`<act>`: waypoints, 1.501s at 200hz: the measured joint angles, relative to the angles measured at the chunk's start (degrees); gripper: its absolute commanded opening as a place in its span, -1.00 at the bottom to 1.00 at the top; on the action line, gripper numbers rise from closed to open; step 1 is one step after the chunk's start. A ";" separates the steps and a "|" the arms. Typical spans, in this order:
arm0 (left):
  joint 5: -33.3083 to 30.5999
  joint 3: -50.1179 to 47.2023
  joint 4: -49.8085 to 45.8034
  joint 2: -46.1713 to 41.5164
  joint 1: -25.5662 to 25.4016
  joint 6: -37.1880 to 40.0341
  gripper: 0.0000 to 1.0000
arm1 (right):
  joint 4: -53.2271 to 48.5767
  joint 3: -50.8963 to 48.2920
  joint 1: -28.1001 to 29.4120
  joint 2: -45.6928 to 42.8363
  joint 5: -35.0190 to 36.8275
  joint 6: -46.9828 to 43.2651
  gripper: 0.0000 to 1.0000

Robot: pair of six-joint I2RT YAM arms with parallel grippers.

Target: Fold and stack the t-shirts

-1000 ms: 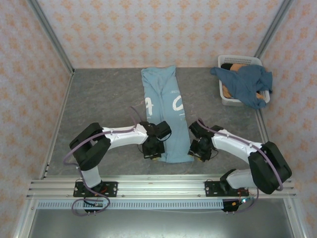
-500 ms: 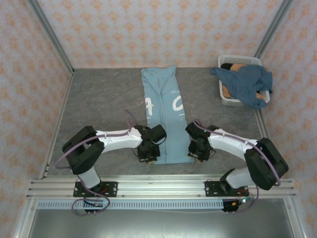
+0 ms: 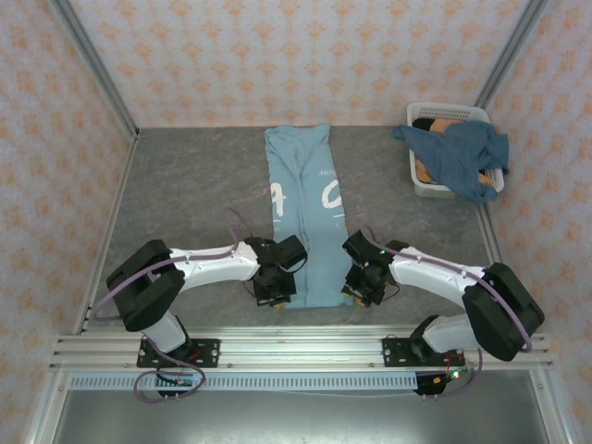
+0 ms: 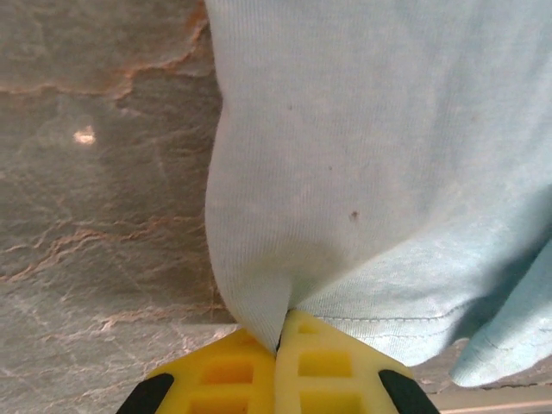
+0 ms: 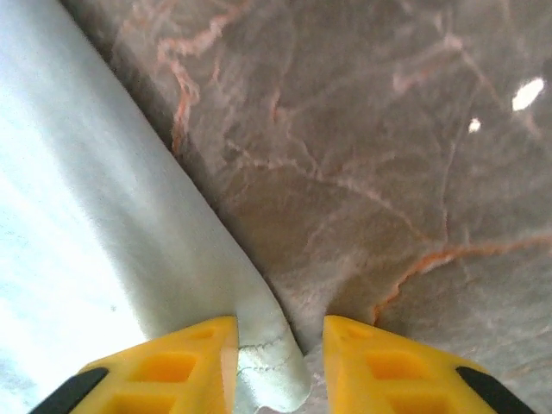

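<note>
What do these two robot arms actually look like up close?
Both the left arm and the right arm have smooth white links joined by chunky black housings, and both are mounted on a metal rail. A thin purple cable loops along each. The jaws are bright yellow plastic with lattice-like cut-outs and black patches lower down.

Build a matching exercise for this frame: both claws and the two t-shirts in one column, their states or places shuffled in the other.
1. left claw
2. right claw
3. light blue t-shirt
4. dark blue t-shirt

A. draped over the white basket
B. open, astride a hem corner
C. laid out as a long strip on the table
D. shut, pinching cloth

Pairs: 1-D, 2-B, 3-C, 4-A.
</note>
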 measured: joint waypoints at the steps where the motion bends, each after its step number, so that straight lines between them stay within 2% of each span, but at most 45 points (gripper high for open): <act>1: 0.02 -0.02 0.02 -0.07 -0.02 0.00 -1.00 | 0.00 -0.02 0.02 -0.07 0.00 0.13 -0.10; 26: 0.17 -1.14 -0.09 -0.92 -0.39 0.04 -1.00 | -0.04 -1.27 0.39 -2.32 -0.42 0.92 -0.09; 49: 0.55 -2.40 -0.11 -0.94 -0.50 0.09 -1.00 | -0.31 -2.27 0.44 -3.04 -0.37 1.66 -0.24; 67: 0.83 -2.54 -0.13 -1.18 -0.50 0.26 -1.00 | -2.40 -2.03 0.87 -4.17 0.52 1.92 -0.17; 88: 0.83 -2.80 -0.48 -1.57 -0.50 0.48 -1.00 | -6.19 -0.68 1.29 -9.49 2.01 2.21 -0.08; 109: 0.83 -2.80 -0.83 -1.60 -0.50 0.50 -1.00 | -6.82 -0.13 1.31 -12.22 2.10 2.10 -0.07; 190: 0.83 -2.78 -1.22 -1.60 -0.50 1.51 -1.00 | -4.50 2.67 2.05 0.20 0.63 0.33 -0.13; 260: 0.98 -2.34 -1.40 -1.07 -0.48 1.53 -1.00 | -2.89 3.19 3.89 3.43 -0.48 -0.28 -0.11; 284: 1.01 -2.08 -1.42 -0.81 -0.50 1.53 -1.00 | -2.19 3.15 5.25 4.94 -0.61 -0.17 -0.29; 300: 1.01 -2.01 -1.40 -0.76 -0.50 1.53 -1.00 | -3.08 3.28 5.14 5.31 -0.28 0.35 -0.55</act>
